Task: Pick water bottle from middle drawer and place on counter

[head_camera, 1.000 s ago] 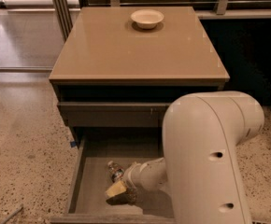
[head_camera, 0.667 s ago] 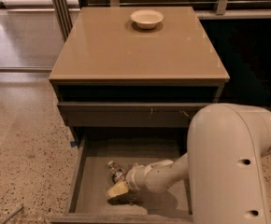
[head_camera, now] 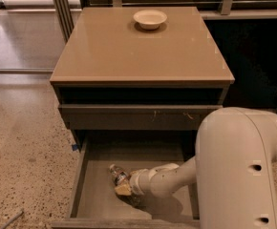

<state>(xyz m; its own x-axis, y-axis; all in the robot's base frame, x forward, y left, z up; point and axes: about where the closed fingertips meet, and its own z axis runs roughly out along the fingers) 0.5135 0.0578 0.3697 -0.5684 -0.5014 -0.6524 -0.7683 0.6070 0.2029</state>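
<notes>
My pincer [head_camera: 124, 190] is down inside the wide, shallow grey-brown middle drawer [head_camera: 86, 194], low over its flat bottom and left of the drawer's centre. The small clear ribbed plastic water bottle [head_camera: 117, 174] lies on its side there, white cap aimed at the drawer's back left corner. My pincer sits across its lower half, seemingly touching it. Clenched or released? I cannot tell; my own wrist covers the spot.

Now the risks. A round bottle lying flat rolls, so if I close off-centre it may squirt sideways toward the drawer's left wall. Thin ribbed plastic gives, too: a hard squeeze could buckle it, and a soft one could let it slip on the way up.

My pale, rounded arm [head_camera: 169, 178] reaches in over the drawer's right side. Lifting straight up could knock the dark drawer front [head_camera: 138, 117] just above the drawer's opening. It could also catch the edge of the glossy tan-beige counter [head_camera: 143, 51] higher up. I judge I must draw out toward the drawer's open end first.

Up top, a small cream bowl [head_camera: 150, 19] stands far back from the drawer. The danger there is a bottle set down carelessly rolling off.
</notes>
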